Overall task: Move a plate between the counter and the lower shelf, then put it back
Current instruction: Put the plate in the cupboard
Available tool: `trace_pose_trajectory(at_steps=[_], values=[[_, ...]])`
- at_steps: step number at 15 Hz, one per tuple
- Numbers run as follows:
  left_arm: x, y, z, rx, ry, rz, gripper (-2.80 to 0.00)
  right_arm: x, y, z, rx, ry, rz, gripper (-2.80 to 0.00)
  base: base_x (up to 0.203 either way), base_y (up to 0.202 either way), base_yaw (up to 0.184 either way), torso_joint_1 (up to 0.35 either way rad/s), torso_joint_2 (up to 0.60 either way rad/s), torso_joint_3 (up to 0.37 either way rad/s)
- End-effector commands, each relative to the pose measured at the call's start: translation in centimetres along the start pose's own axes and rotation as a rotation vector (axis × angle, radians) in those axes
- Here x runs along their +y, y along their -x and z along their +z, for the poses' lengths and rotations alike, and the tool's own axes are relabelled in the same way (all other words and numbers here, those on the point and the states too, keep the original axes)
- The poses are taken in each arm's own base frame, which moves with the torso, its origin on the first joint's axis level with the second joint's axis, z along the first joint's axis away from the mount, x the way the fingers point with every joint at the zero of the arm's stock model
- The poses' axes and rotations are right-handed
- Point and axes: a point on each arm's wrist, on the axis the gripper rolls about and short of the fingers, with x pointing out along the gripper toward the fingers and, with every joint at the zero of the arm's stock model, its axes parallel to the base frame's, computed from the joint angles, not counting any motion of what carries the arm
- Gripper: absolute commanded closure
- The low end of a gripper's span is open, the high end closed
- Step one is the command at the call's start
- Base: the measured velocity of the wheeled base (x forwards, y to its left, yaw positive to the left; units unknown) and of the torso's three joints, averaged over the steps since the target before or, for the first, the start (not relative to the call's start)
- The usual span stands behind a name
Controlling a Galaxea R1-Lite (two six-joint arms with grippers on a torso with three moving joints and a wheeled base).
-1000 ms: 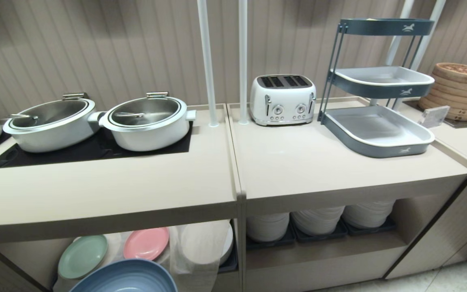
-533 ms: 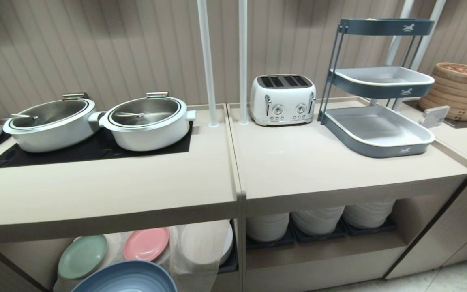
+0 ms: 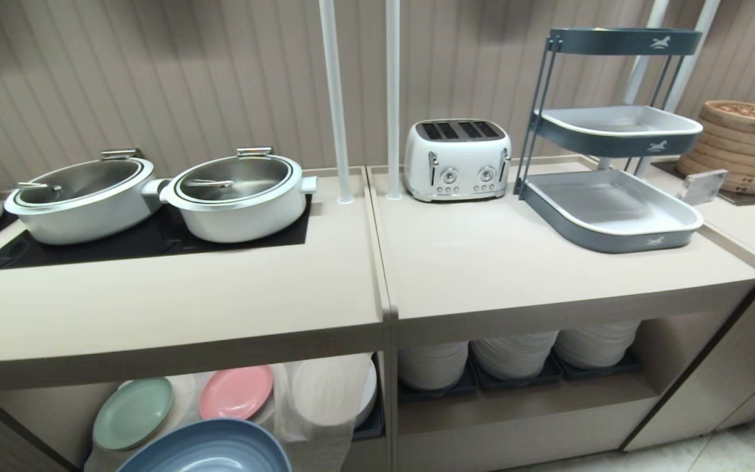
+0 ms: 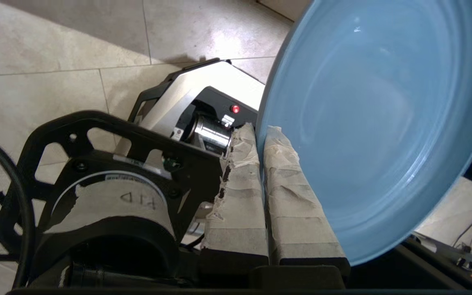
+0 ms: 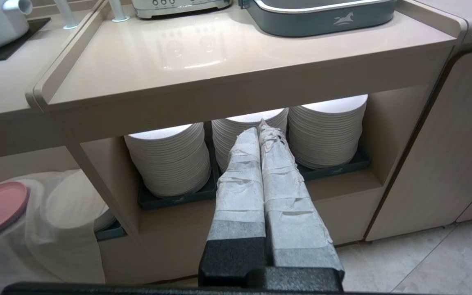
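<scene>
The light-blue plate (image 4: 375,123) hangs by its rim in my left gripper (image 4: 259,130), whose taped fingers (image 4: 236,192) are shut on the edge. It is tilted over the floor and my own base (image 4: 203,90). In the head view only the plate's top (image 3: 207,449) shows at the bottom edge, in front of the lower shelf (image 3: 43,410) and below the counter (image 3: 220,308); the left gripper itself is hidden there. My right gripper (image 5: 260,128) is parked, shut and empty, facing the compartment of tall white plate stacks (image 5: 326,131).
A pale green plate (image 3: 133,413), a pink plate (image 3: 236,392) and a draped white cloth (image 3: 325,406) lie in the lower shelf. The counter bears two white pots (image 3: 236,193), a toaster (image 3: 456,159), a grey tiered tray rack (image 3: 613,210) and bamboo steamers (image 3: 741,144).
The whole picture has shifted up a touch, so the camera moved. The plate stays gripped and has edged slightly right at the bottom of the head view.
</scene>
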Motion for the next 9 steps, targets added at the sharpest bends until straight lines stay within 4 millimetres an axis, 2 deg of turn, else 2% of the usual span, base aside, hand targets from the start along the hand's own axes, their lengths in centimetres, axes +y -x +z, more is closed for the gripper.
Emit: trace_pose_trajectory(at_steps=[1,9], values=[[-0.14,-0.19,0.22,0.008,0.003,0.007,0.00,0.00,0.00,0.01,-0.001,-0.001,0.000,0.00,0.000,0.000,0.000,-0.106,0.26,0.125],[-0.44,-0.51,0.66,0.011,0.003,0.003,0.00,0.00,0.00,0.01,-0.001,-0.001,-0.001,0.00,0.000,0.000,0.000,-0.137,0.30,0.153]])
